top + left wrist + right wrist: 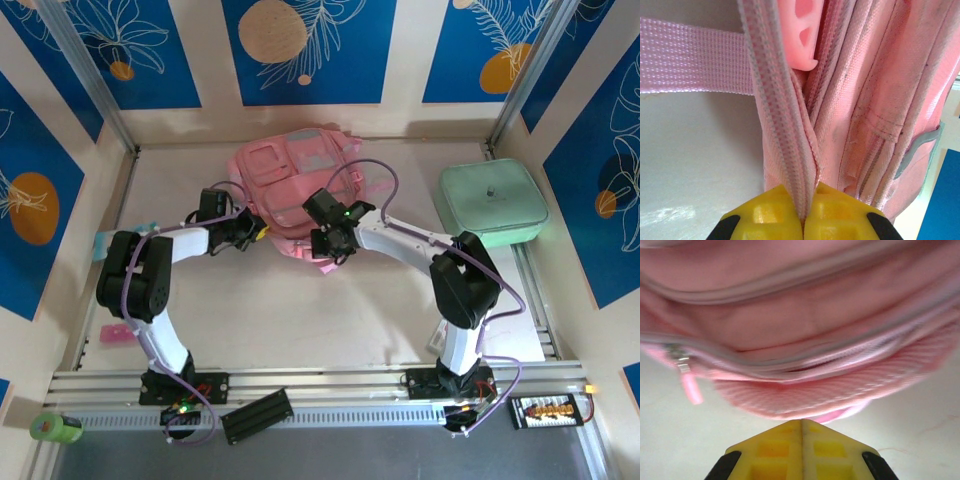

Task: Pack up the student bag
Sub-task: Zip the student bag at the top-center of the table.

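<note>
The student bag (285, 180), a large pink backpack, lies at the back middle of the table. My left gripper (255, 232) is at its left near edge. In the left wrist view its yellow fingers (765, 212) are shut on a pink zip band of the bag (785, 125), which runs up out of the jaws. A pink webbing strap (690, 62) crosses behind. My right gripper (328, 246) is at the bag's near edge. Its yellow fingertips (785, 432) are pressed together, just touching the bag's lower fabric fold (805, 395). A zip pull (690, 385) hangs at the left.
A mint-green rounded case (492, 200) sits at the back right. A small pink item (118, 335) and a teal item (110, 243) lie by the left wall. On the front rail are a green tape roll (55, 428) and a black block (258, 415).
</note>
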Action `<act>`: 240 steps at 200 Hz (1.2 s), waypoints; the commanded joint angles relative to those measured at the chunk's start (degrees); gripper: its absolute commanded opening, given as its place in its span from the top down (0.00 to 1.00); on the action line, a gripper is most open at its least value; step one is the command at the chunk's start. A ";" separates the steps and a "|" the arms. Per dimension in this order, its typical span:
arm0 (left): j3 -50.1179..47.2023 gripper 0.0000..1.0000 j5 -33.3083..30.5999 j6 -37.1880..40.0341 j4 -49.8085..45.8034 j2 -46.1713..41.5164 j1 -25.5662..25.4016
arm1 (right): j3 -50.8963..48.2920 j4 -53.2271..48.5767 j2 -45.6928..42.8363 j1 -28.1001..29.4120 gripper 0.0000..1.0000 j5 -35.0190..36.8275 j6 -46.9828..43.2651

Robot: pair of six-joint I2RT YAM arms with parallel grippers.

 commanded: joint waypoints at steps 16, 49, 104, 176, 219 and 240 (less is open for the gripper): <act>1.91 0.98 -0.79 0.91 0.65 0.53 0.31 | 2.06 -2.19 0.96 0.88 0.96 0.56 -0.33; 2.05 0.97 -0.13 1.24 0.22 0.21 0.32 | 5.25 -1.39 1.08 4.38 0.80 2.63 -1.83; 2.21 0.97 1.18 1.46 0.04 -0.28 0.33 | 15.39 -7.48 9.97 9.52 0.68 10.40 4.34; 2.25 0.97 1.87 1.83 -0.61 -0.46 0.29 | 20.21 -8.73 15.87 8.56 0.70 9.79 7.00; 2.50 0.97 1.95 2.06 -0.91 -0.39 0.33 | 21.12 -8.56 17.19 7.69 0.79 9.53 6.20; 2.71 0.97 1.47 2.43 -1.45 -0.48 0.28 | 21.03 -10.04 16.82 7.61 0.88 10.82 6.47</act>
